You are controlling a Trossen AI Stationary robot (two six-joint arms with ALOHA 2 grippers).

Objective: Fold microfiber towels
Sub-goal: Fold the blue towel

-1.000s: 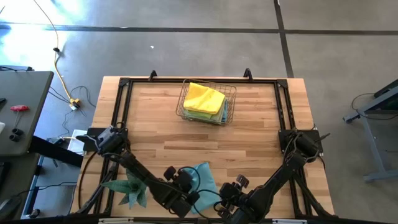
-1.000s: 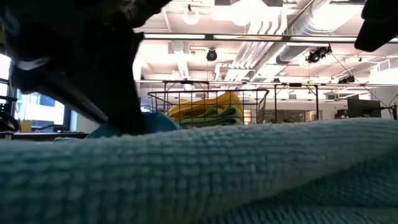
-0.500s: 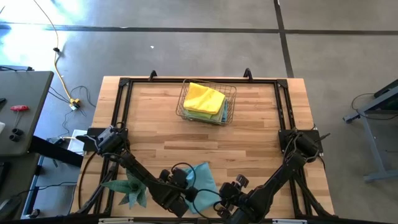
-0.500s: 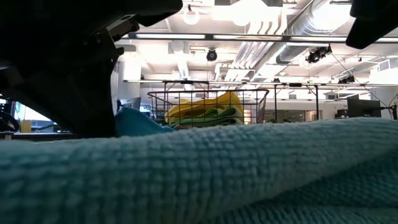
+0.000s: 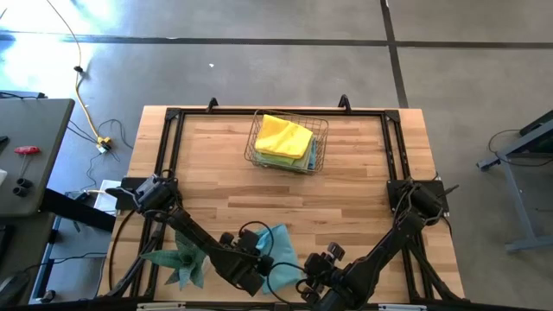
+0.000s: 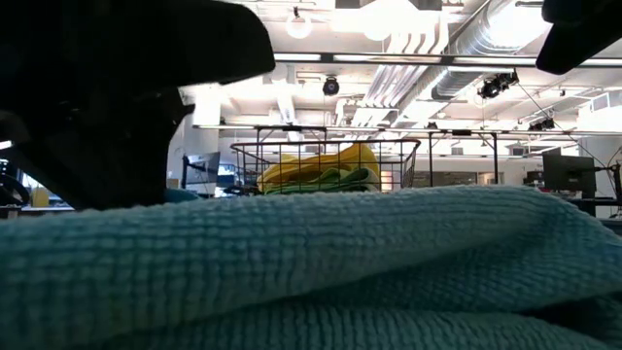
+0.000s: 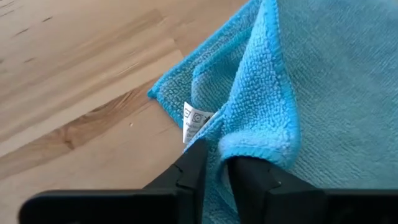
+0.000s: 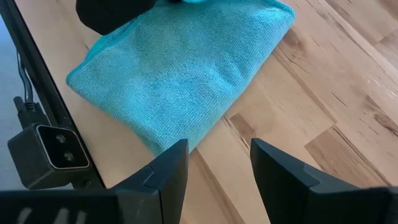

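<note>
High view: folded towels (image 5: 283,138) in basket (image 5: 321,147)

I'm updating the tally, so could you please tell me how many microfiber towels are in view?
At least 4: a light blue towel at the near table edge, and yellow, green and blue ones stacked in the wire basket; more may be hidden.

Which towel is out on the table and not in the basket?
The light blue towel, lying on the wooden table at its near edge, by both grippers. The yellow towel and the others under it are stacked in the wire basket.
</note>
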